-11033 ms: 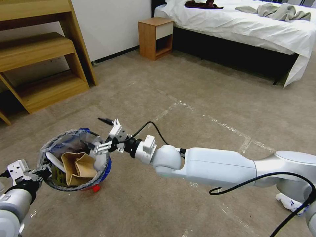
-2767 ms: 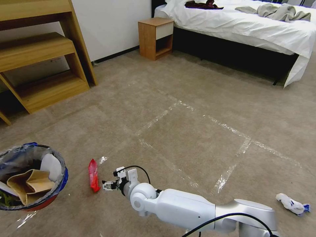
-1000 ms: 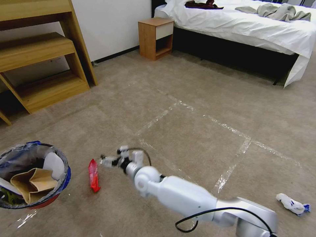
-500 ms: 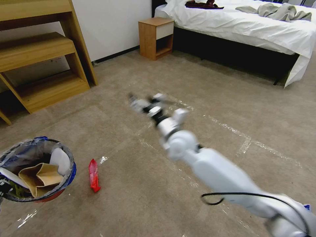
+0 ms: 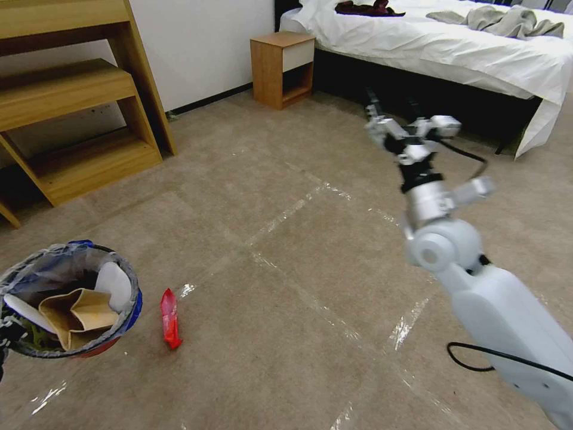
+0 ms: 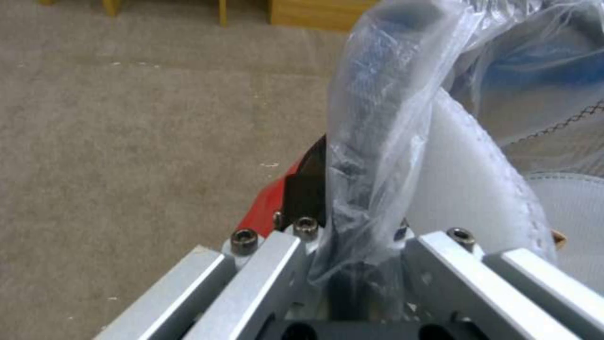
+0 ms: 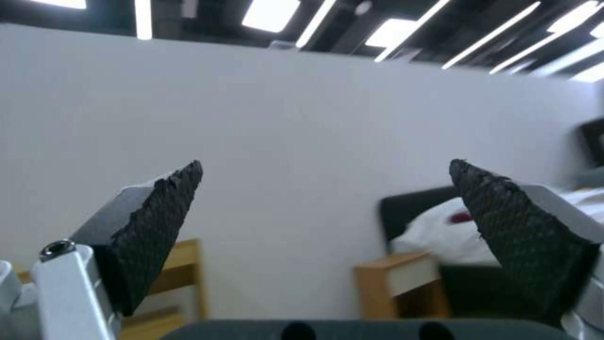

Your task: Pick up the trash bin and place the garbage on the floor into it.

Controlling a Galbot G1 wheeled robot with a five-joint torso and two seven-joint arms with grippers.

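While the robot faces a carpeted bedroom, the trash bin [image 5: 71, 310] hangs at eight o'clock in the head view, held off the floor [image 5: 280, 280]. It has a red base, a blue band and a crinkled plastic liner, and it already holds a tan paper bag [image 5: 74, 316] and a white slipper [image 5: 114, 285]. The left claw [image 6: 352, 264] is clamped on the bin's rim through the liner, a grip the left wrist view shows close up. The bin looks light and fairly stiff, though the liner is likely slippery, so the rim seems the sound place to hold.

Just right of the bin, at seven o'clock, a red wrapper [image 5: 170, 318] lies flat on the floor beside a strip of clear tape [image 5: 310, 304]. It looks thin, soft and very light, probably best pinched across its narrow middle.

At one o'clock the right claw [image 5: 401, 122] is raised high, well apart from the wrapper, near the bed [image 5: 441, 48]. The right wrist view shows what the head view leaves uncertain: its black textured pads [image 7: 157, 222] stand wide apart with nothing between them, pointed at a white wall [image 7: 302, 141].
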